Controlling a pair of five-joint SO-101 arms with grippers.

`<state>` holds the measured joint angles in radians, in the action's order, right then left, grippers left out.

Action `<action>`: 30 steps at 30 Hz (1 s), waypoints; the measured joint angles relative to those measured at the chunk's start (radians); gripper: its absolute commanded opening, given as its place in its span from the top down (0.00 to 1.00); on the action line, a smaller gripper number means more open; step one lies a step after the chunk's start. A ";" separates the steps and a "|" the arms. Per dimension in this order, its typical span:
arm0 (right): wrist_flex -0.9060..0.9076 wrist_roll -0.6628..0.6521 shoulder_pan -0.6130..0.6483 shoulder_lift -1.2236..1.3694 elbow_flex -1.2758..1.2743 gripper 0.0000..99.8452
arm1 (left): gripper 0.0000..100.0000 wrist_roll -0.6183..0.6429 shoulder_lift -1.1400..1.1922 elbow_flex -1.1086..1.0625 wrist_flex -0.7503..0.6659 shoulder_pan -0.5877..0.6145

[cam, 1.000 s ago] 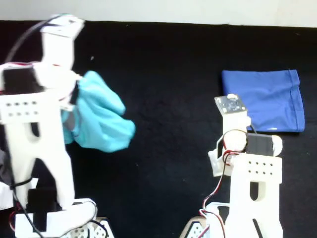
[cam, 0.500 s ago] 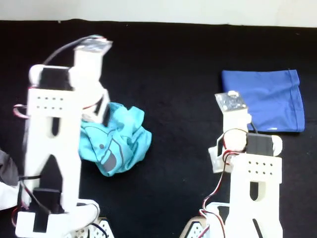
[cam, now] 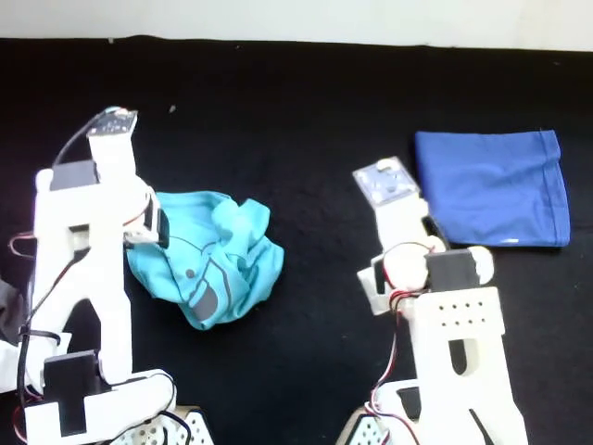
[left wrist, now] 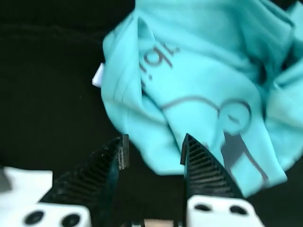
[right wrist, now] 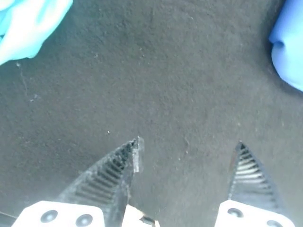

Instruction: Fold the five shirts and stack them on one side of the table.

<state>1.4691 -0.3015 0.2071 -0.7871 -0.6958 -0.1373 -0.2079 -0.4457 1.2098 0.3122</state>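
A crumpled turquoise shirt [cam: 218, 264] with a grey print lies on the black table beside the left arm [cam: 88, 241]. In the left wrist view the turquoise shirt [left wrist: 199, 80] is spread just beyond my left gripper [left wrist: 154, 151], which is open; the shirt's near edge reaches in between the fingertips. A folded blue shirt [cam: 491, 185] lies flat at the back right. The right arm [cam: 422, 278] stands between the two shirts. My right gripper [right wrist: 189, 145] is open over bare cloth, with a turquoise corner [right wrist: 28, 28] on one side and the blue shirt's edge [right wrist: 289, 52] on the other.
The black table cloth [cam: 324, 139] has free room between the two shirts and along the back. A pale wall strip [cam: 296, 19] runs behind the far edge. Some grey fabric [cam: 7, 315] shows at the left edge.
The left arm swung the turquoise shirt in from the left, lowered it onto the table and let it go. The right arm turned slightly to the left.
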 measured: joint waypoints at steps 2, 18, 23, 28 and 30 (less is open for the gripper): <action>-0.002 0.000 0.005 0.000 0.000 0.71 | 0.81 0.000 0.000 -0.066 -0.100 0.005; -0.124 0.000 0.012 0.000 -0.213 0.71 | 0.99 0.002 0.000 -0.143 -0.331 0.129; -0.135 0.077 0.124 0.066 -0.107 0.71 | 0.99 0.002 0.000 0.038 -0.112 0.219; -0.140 0.153 0.298 0.301 0.112 0.71 | 0.99 0.002 0.000 0.158 0.028 0.253; -0.141 0.175 0.350 0.417 0.216 0.71 | 0.99 0.002 0.000 0.190 0.041 0.279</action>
<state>1.3280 -0.1266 0.5570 -0.3698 -0.4795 -0.1358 -0.2079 -0.2555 1.2513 0.5915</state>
